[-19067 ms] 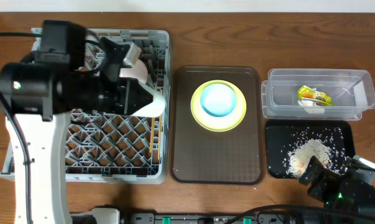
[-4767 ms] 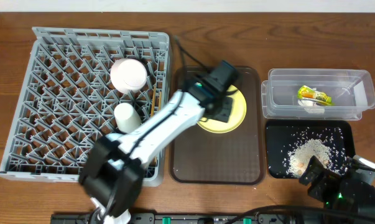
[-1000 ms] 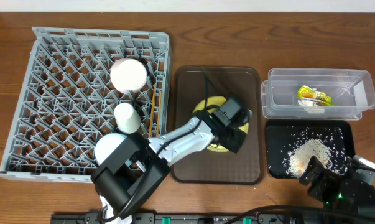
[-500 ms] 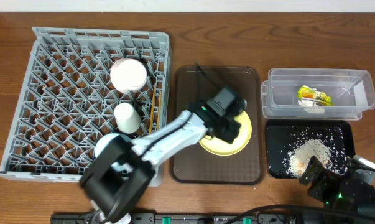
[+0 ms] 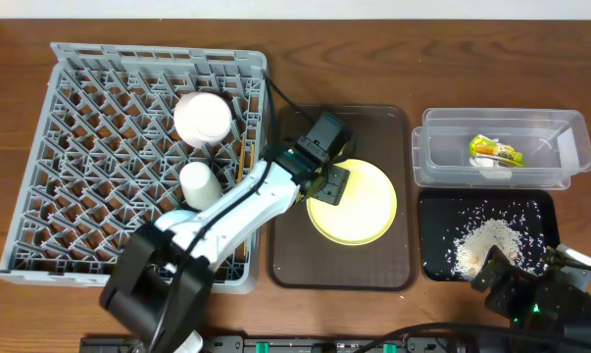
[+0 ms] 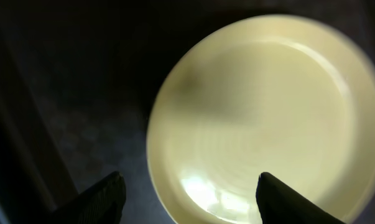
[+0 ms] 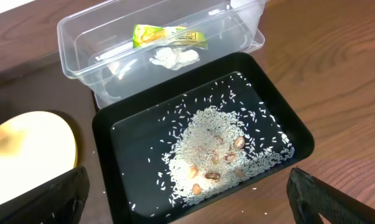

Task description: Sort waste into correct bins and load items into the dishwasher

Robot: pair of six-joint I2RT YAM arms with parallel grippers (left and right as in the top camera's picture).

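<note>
The pale yellow plate point(image 5: 359, 206) point(image 6: 262, 112) lies flat on the brown serving tray point(image 5: 305, 257). My left gripper point(image 5: 326, 185) point(image 6: 190, 190) hovers open over the plate's left rim, holding nothing. One finger is above the tray and the other above the plate. In the grey dish rack point(image 5: 99, 147) sit the white bowl point(image 5: 203, 119), the cup point(image 5: 199, 184) and the chopsticks point(image 5: 241, 169). The clear tub point(image 5: 560, 147) point(image 7: 81, 37) holds the snack wrapper point(image 5: 496, 150) point(image 7: 168, 36) and a white scrap point(image 7: 173, 58). Rice point(image 5: 483, 242) point(image 7: 215, 152) lies in the black tray point(image 5: 437, 211) point(image 7: 293, 134). My right gripper point(image 5: 498, 267) point(image 7: 186, 200) stays open near the black tray's front edge.
The brown serving tray stands between the rack and the two bins. Both bins sit close together at the right, the tub behind the black tray. My left arm point(image 5: 226, 211) stretches across the rack's front right corner. Bare wooden table point(image 5: 442, 59) runs along the back.
My left gripper has opened and let go of the plate, which now lies flat on the brown tray. The gripper has drawn back to the upper left. The right arm has not moved.
</note>
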